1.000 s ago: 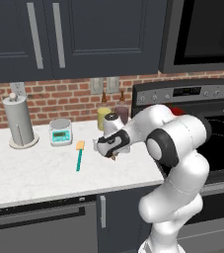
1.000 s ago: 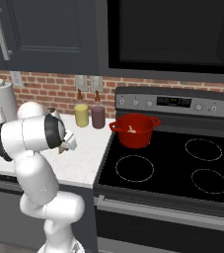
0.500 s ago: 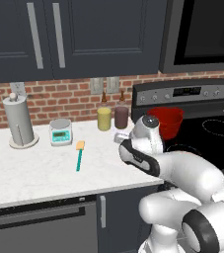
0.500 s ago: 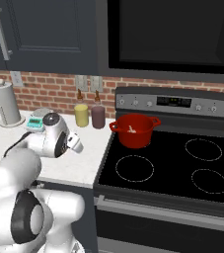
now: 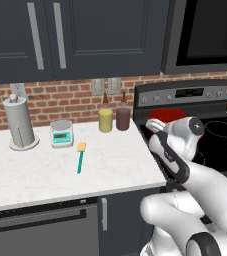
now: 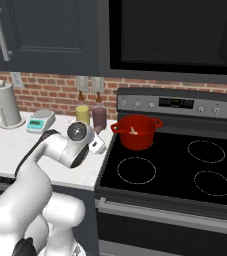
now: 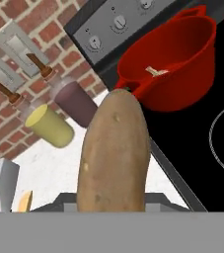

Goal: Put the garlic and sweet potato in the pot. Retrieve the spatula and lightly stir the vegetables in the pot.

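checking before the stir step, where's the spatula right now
The spatula lies flat on the white counter in the left base view, just right of the small scale and left of the yellow jar.

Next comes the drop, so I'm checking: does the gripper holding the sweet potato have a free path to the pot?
Probably yes. The sweet potato points toward the open red pot, and nothing stands between them; the jars sit off to one side.

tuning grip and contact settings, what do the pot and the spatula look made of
Pot: probably enamelled or painted metal, going by its even, bright red, slightly glossy walls. Spatula: likely plastic or silicone, with a flat matte teal handle and yellow-orange head; too small to be sure.
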